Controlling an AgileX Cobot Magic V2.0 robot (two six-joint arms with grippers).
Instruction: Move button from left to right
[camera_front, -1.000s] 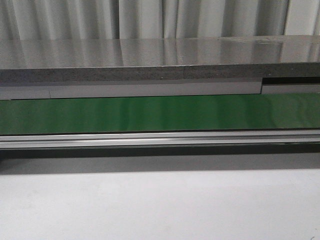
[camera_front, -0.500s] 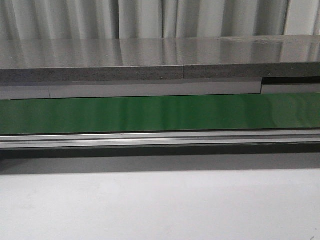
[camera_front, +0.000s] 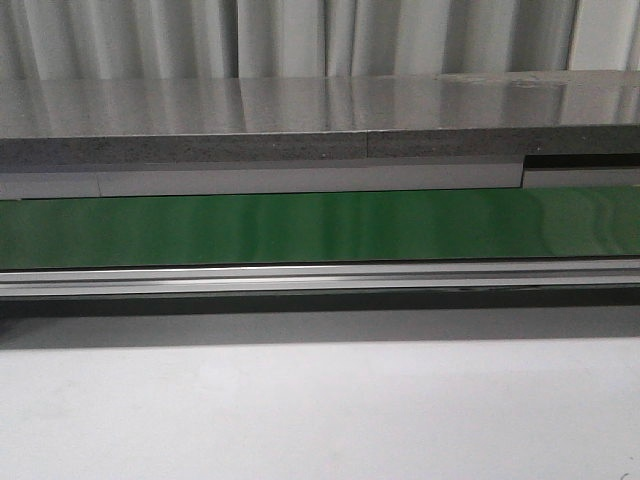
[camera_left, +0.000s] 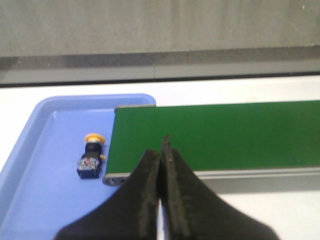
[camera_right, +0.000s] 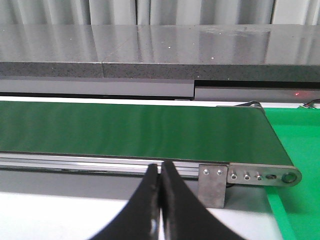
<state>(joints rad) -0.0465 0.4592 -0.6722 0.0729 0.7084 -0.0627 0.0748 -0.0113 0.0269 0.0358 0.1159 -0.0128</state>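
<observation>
The button, a yellow-orange cap on a boxy black body, lies on its side in a blue tray, just beside the end of the green belt. It shows only in the left wrist view. My left gripper is shut and empty, over the belt's near edge, to one side of the button and apart from it. My right gripper is shut and empty, in front of the belt near its other end. Neither gripper shows in the front view, where the belt carries nothing.
A metal rail runs along the belt's front edge. A bracket and roller end close the belt's right end, with a green surface beyond it. A grey stone ledge stands behind the belt. White tabletop lies in front.
</observation>
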